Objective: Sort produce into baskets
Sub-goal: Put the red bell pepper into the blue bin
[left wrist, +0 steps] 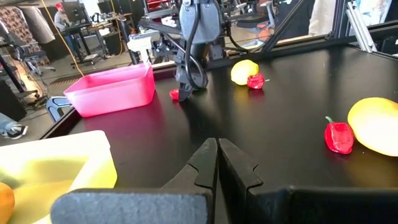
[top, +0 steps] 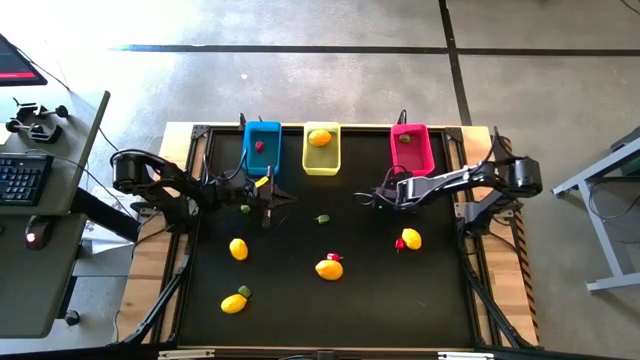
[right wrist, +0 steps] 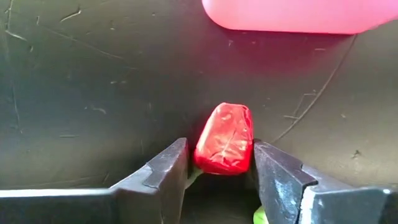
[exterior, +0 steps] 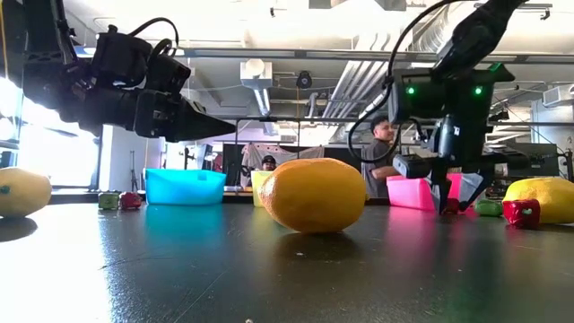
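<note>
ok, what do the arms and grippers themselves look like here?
Both arms are dark, near-black jointed links with black cables looping along them. The right arm's outer link looks silvery in the high view, and green lights glow on its wrist block in the low view. The left gripper and right gripper each have two black, angular fingers with stepped inner faces. No markings are legible.

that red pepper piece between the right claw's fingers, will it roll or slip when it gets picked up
The red pepper piece looks blocky with flattish sides, so it probably won't roll far. Its surface is glossy, so it may slip if squeezed off-centre. The right claw has a finger on each side of it near the pink basket; the piece looks small and is likely light.
</note>
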Controlling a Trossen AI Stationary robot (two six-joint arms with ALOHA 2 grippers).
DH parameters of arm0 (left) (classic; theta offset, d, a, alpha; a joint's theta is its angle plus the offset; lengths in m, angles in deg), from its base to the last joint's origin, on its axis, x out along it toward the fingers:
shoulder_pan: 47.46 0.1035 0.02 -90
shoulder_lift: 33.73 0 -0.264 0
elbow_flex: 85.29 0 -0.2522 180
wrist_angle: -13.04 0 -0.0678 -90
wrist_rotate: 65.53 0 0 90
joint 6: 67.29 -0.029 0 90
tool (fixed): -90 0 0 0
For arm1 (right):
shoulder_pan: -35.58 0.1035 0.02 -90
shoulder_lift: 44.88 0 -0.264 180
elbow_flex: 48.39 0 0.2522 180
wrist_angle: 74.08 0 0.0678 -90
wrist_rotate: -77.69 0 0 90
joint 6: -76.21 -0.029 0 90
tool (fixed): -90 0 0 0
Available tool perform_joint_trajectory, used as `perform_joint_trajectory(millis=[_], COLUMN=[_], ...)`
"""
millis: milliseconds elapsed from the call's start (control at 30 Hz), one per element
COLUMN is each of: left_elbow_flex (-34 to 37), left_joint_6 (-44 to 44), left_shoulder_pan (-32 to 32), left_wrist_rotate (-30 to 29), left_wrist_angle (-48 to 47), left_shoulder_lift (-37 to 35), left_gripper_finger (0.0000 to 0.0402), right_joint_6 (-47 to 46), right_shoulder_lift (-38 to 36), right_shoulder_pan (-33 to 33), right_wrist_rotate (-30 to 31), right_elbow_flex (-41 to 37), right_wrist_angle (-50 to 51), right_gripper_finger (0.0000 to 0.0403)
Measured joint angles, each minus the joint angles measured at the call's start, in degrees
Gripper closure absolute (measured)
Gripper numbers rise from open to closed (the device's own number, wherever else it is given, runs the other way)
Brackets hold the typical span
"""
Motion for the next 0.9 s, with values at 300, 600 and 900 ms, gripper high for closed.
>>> perform_joint_trajectory(millis=[300,600,900], left_elbow_flex=[0.0,0.0,-3.84], left_joint_6=[0.0,0.0,-3.36], left_shoulder_pan=[0.0,0.0,-0.2], left_wrist_rotate=[0.0,-0.73,3.0], left_wrist_angle=[0.02,1.29,-2.1], left_shoulder_lift=[-0.02,-0.02,-0.02], left_gripper_finger=[0.0401,0.0401,0.0401], right_joint_6=[1.16,7.06,36.11], right_shoulder_lift=[-0.05,-0.09,-1.42], right_shoulder_pan=[3.1,5.29,5.41], right_wrist_rotate=[0.63,-0.95,-3.66], right_elbow_flex=[-0.13,1.47,8.17], right_wrist_angle=[0.29,2.89,-10.43], right_gripper_finger=[0.0305,0.036,0.0358])
